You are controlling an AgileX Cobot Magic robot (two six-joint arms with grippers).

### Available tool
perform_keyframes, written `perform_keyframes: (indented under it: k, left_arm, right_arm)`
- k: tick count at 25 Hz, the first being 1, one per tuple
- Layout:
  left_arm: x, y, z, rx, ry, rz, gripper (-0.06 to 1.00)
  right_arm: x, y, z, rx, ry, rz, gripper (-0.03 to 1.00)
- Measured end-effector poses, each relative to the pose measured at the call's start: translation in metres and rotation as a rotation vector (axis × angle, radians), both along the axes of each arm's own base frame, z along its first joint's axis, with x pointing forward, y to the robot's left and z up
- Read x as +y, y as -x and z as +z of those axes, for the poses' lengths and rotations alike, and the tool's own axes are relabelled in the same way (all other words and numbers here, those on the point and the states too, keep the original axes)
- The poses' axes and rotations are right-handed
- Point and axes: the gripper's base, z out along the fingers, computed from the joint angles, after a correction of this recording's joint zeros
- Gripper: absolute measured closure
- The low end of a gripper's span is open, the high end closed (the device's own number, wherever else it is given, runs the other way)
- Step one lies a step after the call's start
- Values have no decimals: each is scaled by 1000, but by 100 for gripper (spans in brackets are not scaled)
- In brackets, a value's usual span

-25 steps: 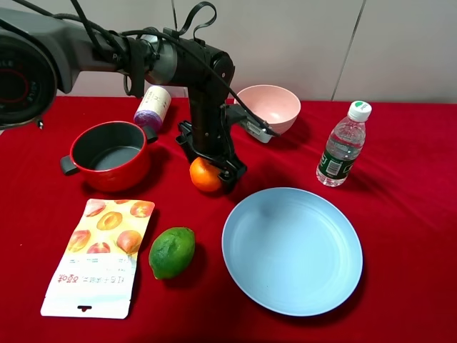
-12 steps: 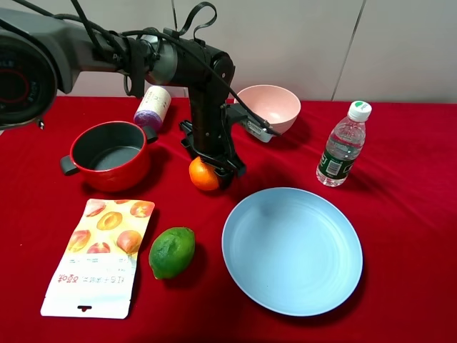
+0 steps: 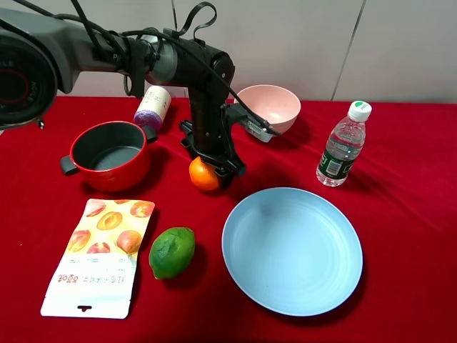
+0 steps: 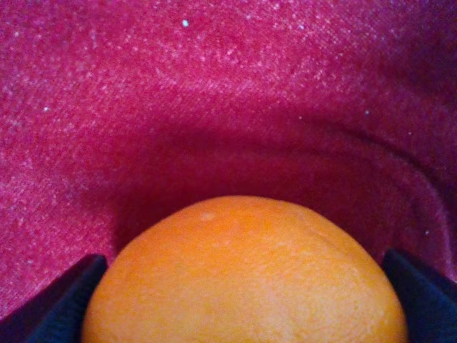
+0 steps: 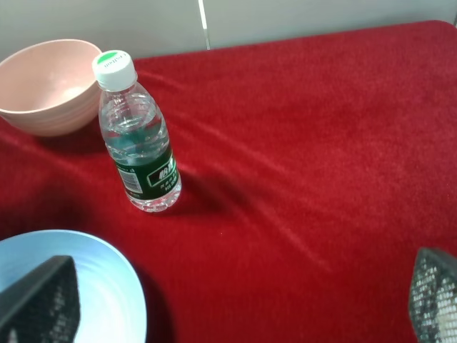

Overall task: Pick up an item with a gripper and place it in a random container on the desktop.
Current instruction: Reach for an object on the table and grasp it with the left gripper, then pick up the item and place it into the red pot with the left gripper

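Observation:
The orange mandarin (image 3: 203, 176) is between the black fingers of my left gripper (image 3: 212, 170), low over the red cloth of the desktop (image 3: 400, 214), between the red pot and the blue plate. In the left wrist view the mandarin (image 4: 243, 279) fills the gap between both fingers (image 4: 50, 307), which press its sides. The red pot (image 3: 114, 175) with a dark grey inside stands to the left of the gripper, with nothing in it. My right gripper (image 5: 235, 296) is open, with nothing between its fingers, over the cloth near the bottle; it is out of the high view.
A light blue plate (image 3: 293, 250) lies front right of the mandarin. A green lime (image 3: 171, 252) and a snack packet (image 3: 100, 254) lie in front. A pink bowl (image 3: 268, 107), a water bottle (image 3: 343, 146) and a lying canister (image 3: 151, 107) are at the back.
My left gripper has closed on the mandarin since a second ago. Nothing else moved.

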Motion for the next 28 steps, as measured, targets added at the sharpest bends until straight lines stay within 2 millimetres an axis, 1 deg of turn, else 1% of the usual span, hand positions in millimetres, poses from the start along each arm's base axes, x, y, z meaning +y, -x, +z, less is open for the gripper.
perform_keyframes:
  k: [5,7,12,23,28]
  left_arm:
    - [0,0,0,1,-1,0,21]
    - [0,1,4,2,-2,0,21]
    - [1,1,26,-9,5,1,21]
    - [3,4,52,64,-56,8,21]
    - [-2,-3,68,19,-21,8,21]
  right_arm:
    - [0,0,0,0,0,0,28]
    - [0,0,0,0,0,0,28]
    - [0,0,0,0,-1,0,28]
    - [0,0,0,0,-1,0,28]
    - [0,0,0,0,-2,1,28]
